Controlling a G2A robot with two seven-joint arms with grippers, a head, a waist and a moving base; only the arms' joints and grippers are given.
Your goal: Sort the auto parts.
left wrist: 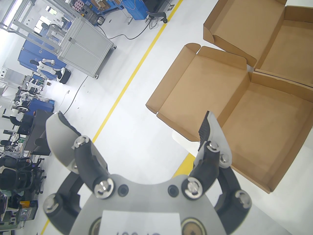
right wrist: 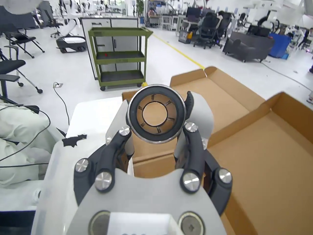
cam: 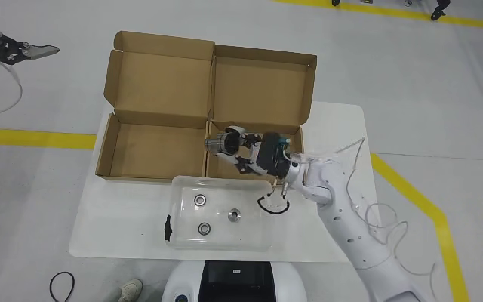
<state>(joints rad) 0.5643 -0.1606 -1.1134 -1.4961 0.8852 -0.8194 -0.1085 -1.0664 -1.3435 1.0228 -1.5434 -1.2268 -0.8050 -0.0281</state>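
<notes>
Steel, with a black ring at its end, is what the bearing [right wrist: 171, 125] appears to be made of: a short hollow cylinder with a caged bore. It is clamped across its round body by the right gripper [right wrist: 157, 113], one finger on each side, with the open end turned toward the wrist camera. From above, the bearing [cam: 221, 142] is seen held over the tray of the right box [cam: 260, 87], close to the wall shared with the left box [cam: 147, 151] and just beyond the far rim of the bin [cam: 175, 181]. Three smaller parts [cam: 201, 199], [cam: 204, 227], [cam: 235, 215] lie in the bin, well apart from one another.

The left gripper [left wrist: 134, 123] is held off the table [cam: 332, 128], out past the left box, with its fingers spread wide and nothing between them.

The bearing is judged to be stiff and heavy for its bulk, and not easily damaged by a firm squeeze. Its polished, curved wall is likely to be slippery, so it could turn or slide between the pads if gripped lightly or off centre. A hold across the middle of the body, as shown, is judged best. Once released it may roll, so it should be set down low inside the tray.
</notes>
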